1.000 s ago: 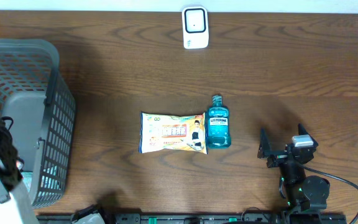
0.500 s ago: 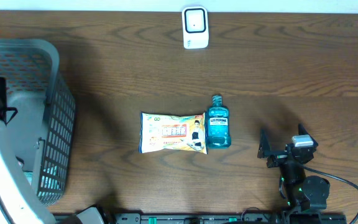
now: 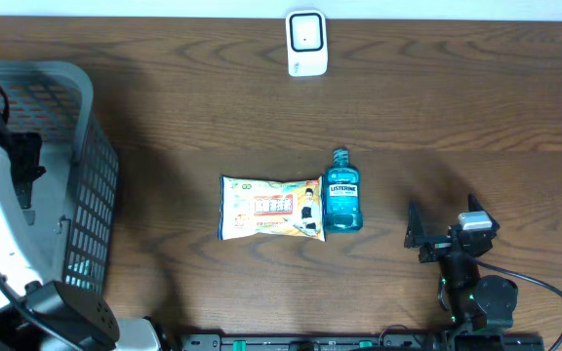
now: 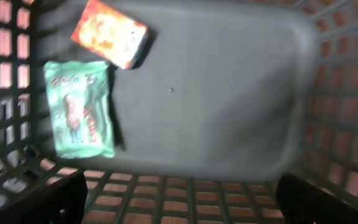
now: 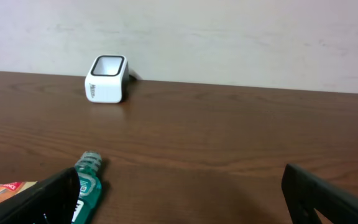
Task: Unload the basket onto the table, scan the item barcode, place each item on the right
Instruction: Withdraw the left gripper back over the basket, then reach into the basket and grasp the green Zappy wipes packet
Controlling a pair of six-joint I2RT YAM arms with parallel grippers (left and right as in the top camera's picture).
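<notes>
The dark wooden bench (image 3: 457, 107) fills the overhead view. At its 9 o'clock edge stands a grey lattice basket (image 3: 96, 195). The left hand (image 4: 179, 205) hangs over the basket's opening, jaws spread wide and grasping nothing, looking down at the basket floor. Two things lie in the basket, both against one wall. In the wrist view a green packet (image 4: 79, 109) lies flat at 9 o'clock. Just beyond it, at 11 o'clock, is an orange-red one (image 4: 109, 32), a packet or a small box; the blur leaves that unsettled. The rest of the floor is bare grey plastic.

The right hand (image 3: 444, 226) sits at 4 o'clock on the bench, released and empty, well apart from the goods. At the bench's centre lies a printed snack packet (image 3: 271, 207). A blue mouthwash bottle (image 3: 341, 198) lies touching its 3 o'clock end, cap toward 12 o'clock. The white barcode scanner (image 3: 306, 43) stands at 12 o'clock, near the far edge.
</notes>
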